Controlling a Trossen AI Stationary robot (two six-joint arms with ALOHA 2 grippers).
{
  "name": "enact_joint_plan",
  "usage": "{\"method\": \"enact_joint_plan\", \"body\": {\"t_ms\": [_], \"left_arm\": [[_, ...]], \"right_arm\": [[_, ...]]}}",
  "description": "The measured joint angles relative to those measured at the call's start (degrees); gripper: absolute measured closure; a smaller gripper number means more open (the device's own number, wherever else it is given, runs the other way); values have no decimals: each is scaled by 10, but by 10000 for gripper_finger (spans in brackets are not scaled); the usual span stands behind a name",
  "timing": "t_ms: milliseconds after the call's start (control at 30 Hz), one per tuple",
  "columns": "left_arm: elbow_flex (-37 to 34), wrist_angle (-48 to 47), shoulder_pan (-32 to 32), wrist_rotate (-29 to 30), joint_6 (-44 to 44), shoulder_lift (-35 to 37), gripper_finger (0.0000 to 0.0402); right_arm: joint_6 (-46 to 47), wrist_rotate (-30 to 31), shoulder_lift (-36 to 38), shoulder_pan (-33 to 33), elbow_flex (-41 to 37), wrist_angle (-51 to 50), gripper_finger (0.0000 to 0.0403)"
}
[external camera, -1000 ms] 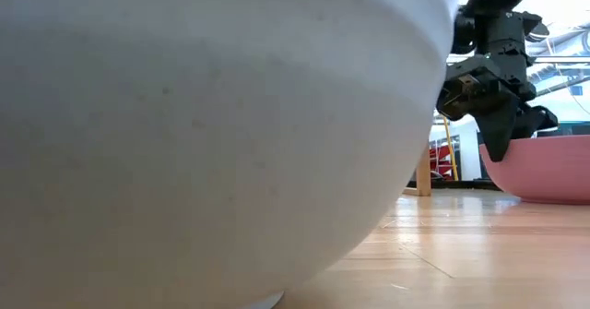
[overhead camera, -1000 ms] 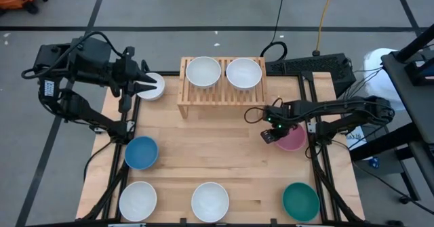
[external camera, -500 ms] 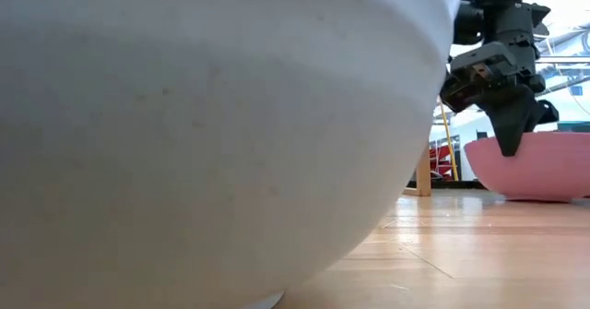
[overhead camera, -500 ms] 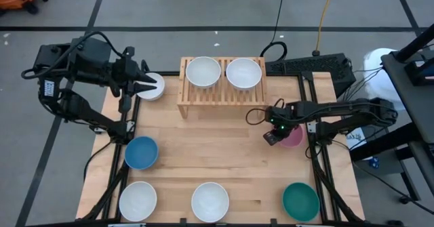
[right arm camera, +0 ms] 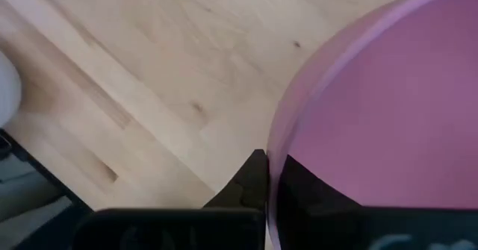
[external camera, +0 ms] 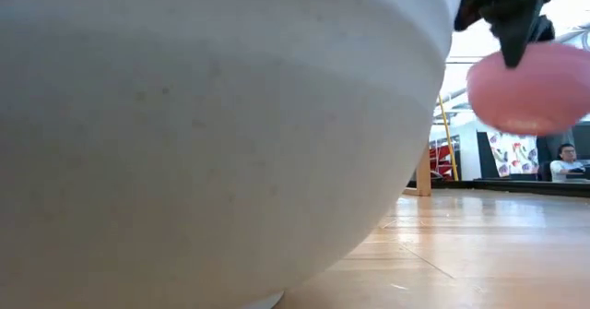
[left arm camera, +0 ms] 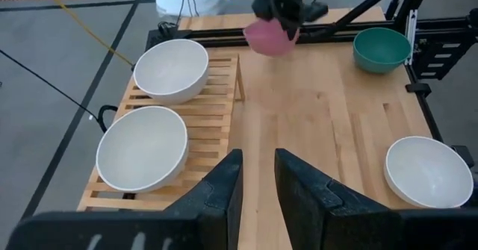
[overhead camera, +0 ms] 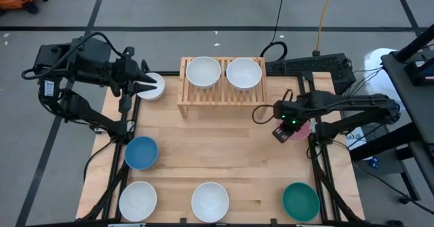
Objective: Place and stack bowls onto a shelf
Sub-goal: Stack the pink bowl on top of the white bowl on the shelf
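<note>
Left end effector (overhead camera: 150, 86): upper left of the high view, off the counter's (overhead camera: 224, 159) left edge, above a white bowl (overhead camera: 154, 88) sitting at that corner. Fingers (left arm camera: 224, 194) slightly parted, nothing between them; arm looks to be waiting.

Blue bowl (overhead camera: 141, 152): left-centre of the high view, on the counter. Two more white bowls along the lower edge, one at lower left (overhead camera: 137, 200), one at lower centre (overhead camera: 209, 201). The lower-centre one probably fills most of the low view, being right against that camera.

Shelf (overhead camera: 222, 98): upper centre, at the counter's far edge. Two white bowls side by side on its slats, left (overhead camera: 203, 72) and right (overhead camera: 243, 73), both upright. Both spots are taken, so any further bowl has to nest inside one of them.

Right end effector (overhead camera: 285, 127): right of centre in the high view, closed on the rim of the pink bowl (external camera: 530, 86), one finger inside the wall and one outside, as the right wrist view shows. A rim pinch suits nesting, since it leaves the bowl's underside free. Low view: bowl hangs clear of the counter, upper right of the frame, roughly level. Judged step: carry toward the shelf, right stack being nearer.

Green bowl (overhead camera: 300, 201): lower right, on the counter, untouched.

Risk (judgement): a single-point rim grip may let the bowl tilt in transit
</note>
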State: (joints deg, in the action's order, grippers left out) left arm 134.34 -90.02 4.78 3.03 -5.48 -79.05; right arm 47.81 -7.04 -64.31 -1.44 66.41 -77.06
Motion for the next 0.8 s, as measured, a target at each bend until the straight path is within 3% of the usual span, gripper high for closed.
{"method": "enact_joint_plan", "body": {"t_ms": [167, 400, 800], "left_arm": [[0, 0, 0, 0, 2, 0, 316], [0, 0, 0, 0, 13, 0, 316], [0, 0, 0, 0, 40, 0, 316]], "right_arm": [[-10, 51, -1, 4, 90, -92, 401], [-74, 103, -21, -17, 211, -118, 402], [-289, 100, -158, -111, 440, -130, 403]]}}
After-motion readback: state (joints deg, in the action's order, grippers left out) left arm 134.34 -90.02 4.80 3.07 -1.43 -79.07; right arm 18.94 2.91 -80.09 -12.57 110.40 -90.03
